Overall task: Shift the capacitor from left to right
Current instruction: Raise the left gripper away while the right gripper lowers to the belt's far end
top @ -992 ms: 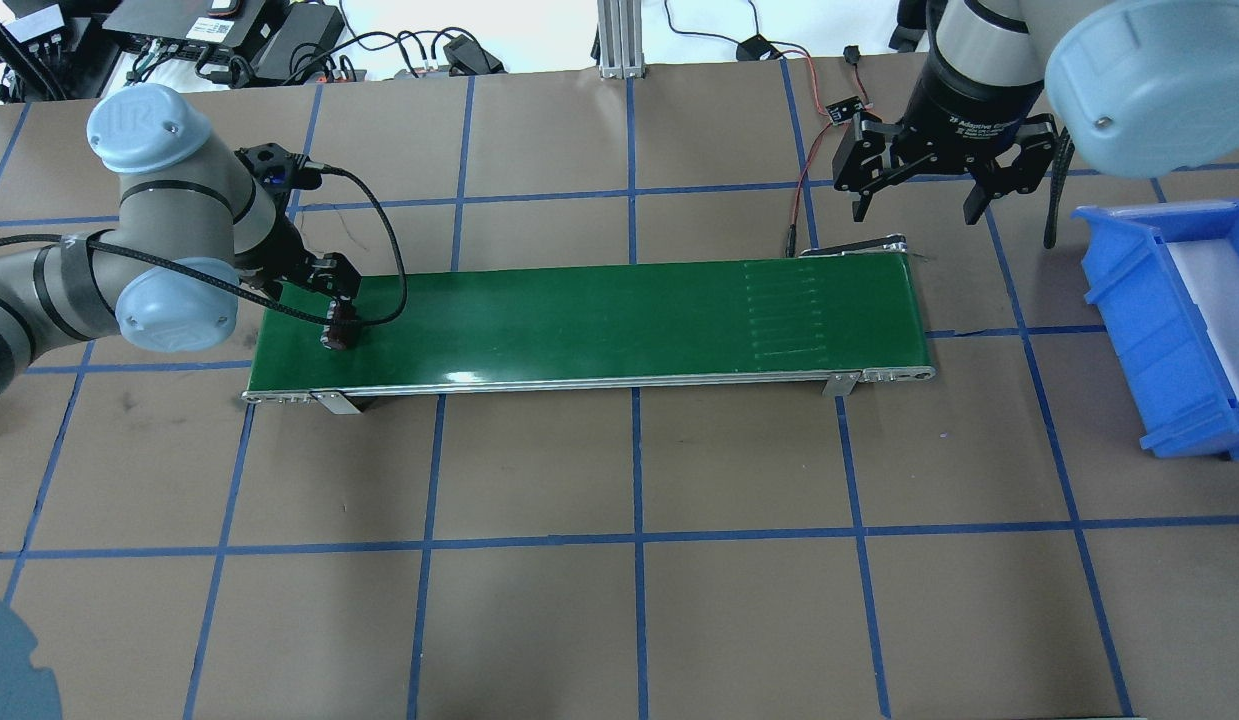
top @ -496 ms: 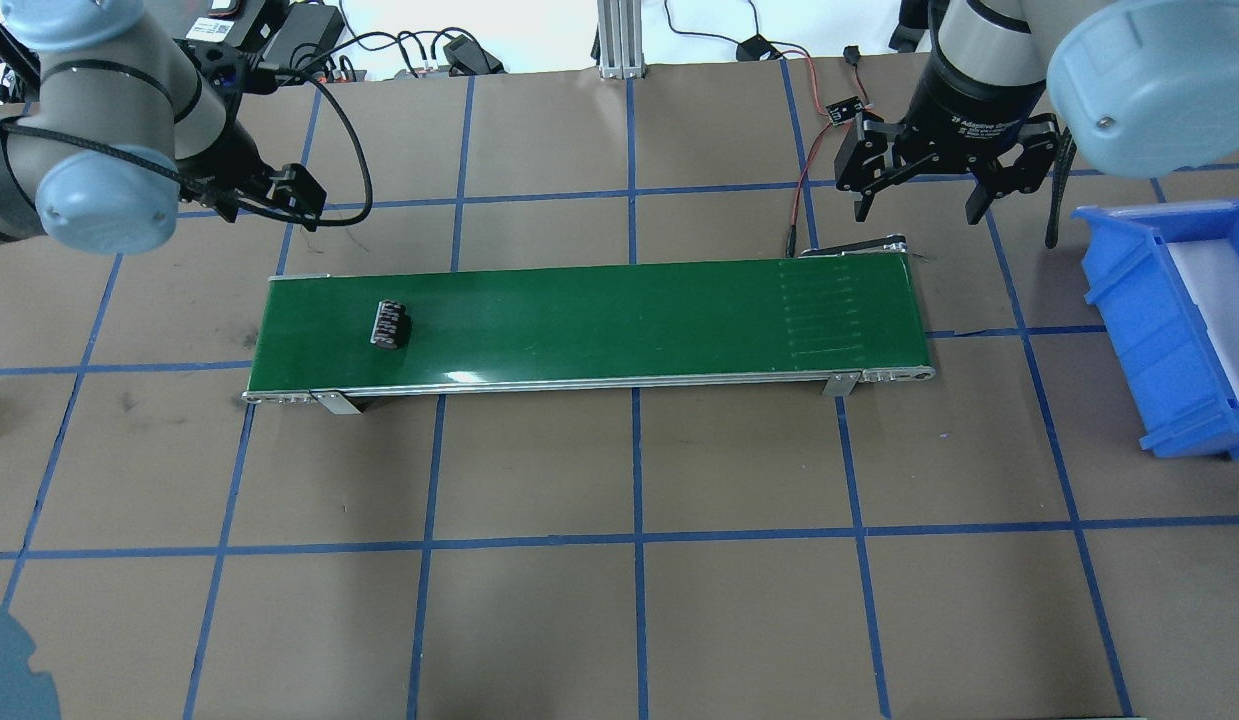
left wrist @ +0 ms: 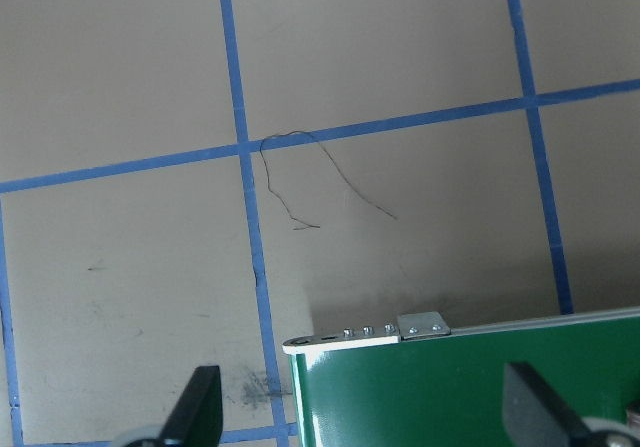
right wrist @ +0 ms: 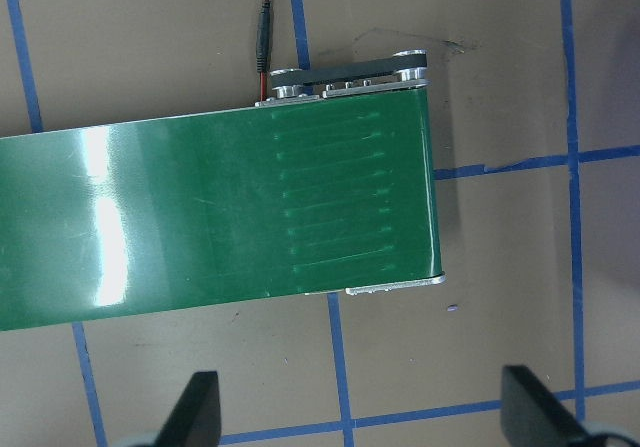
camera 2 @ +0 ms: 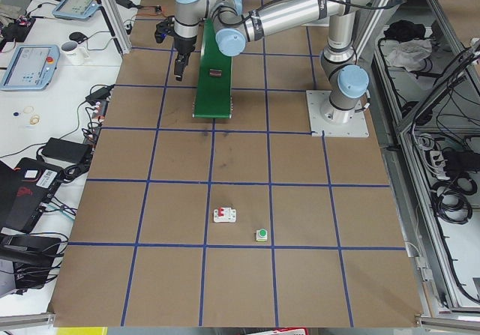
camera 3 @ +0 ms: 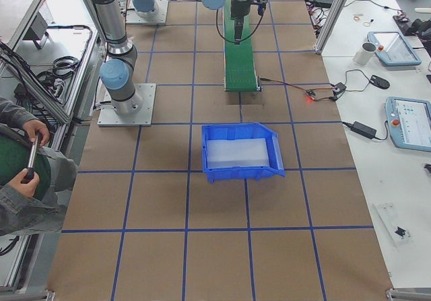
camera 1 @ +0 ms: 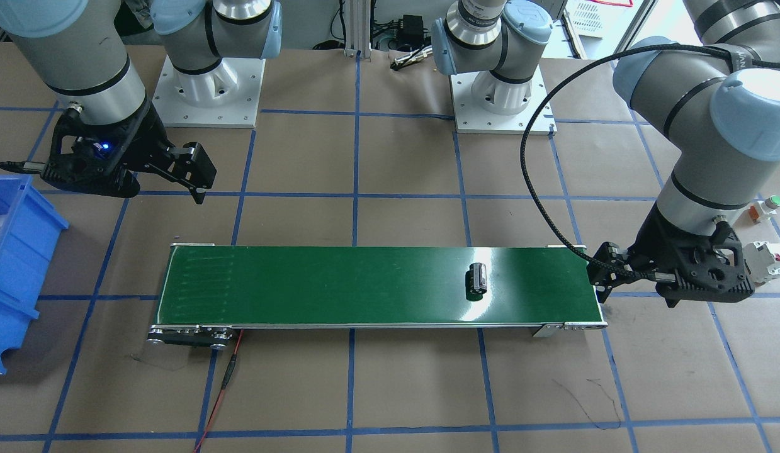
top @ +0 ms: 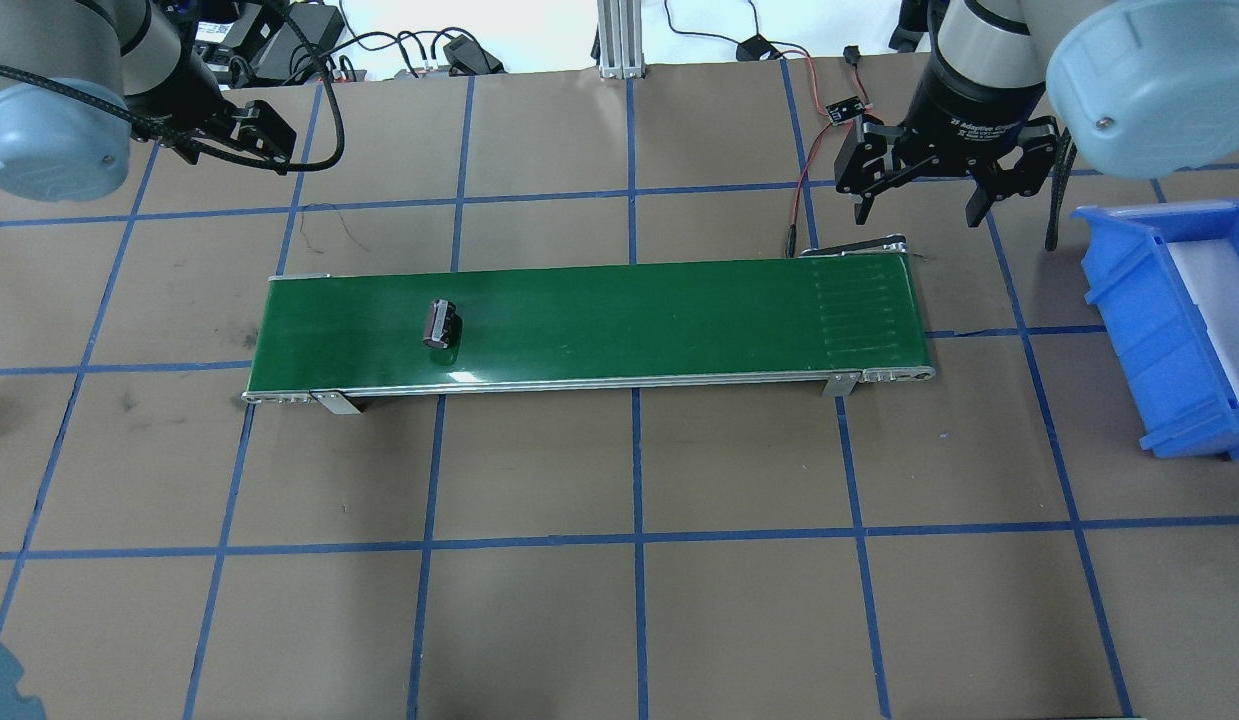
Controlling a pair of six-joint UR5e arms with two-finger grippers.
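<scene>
Stubby black capacitor (top: pixel 440 327) lies, seemingly sideways, on long green conveyor belt (top: pixel 629 320), nearer its left end. Left gripper (left wrist: pixel 367 409) spread wide beside that end; right gripper (top: pixel 917 216) wide, near blue plastic bin (top: pixel 1129 300).

Glossy green belt (top: pixel 629 320) in a metal frame (top: pixel 579 380), matt brown table (top: pixel 629 600), smooth blue plastic bin (top: pixel 1129 300), dark slightly shiny capacitor (top: pixel 439 325).

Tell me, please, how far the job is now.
Done: the capacitor lies free on the belt, near its left end. In hand: nothing; the left gripper is open, away from the capacitor, and the right gripper hangs open by the right end. Left: the capacitor must reach the right end, perhaps then the bin.
</scene>
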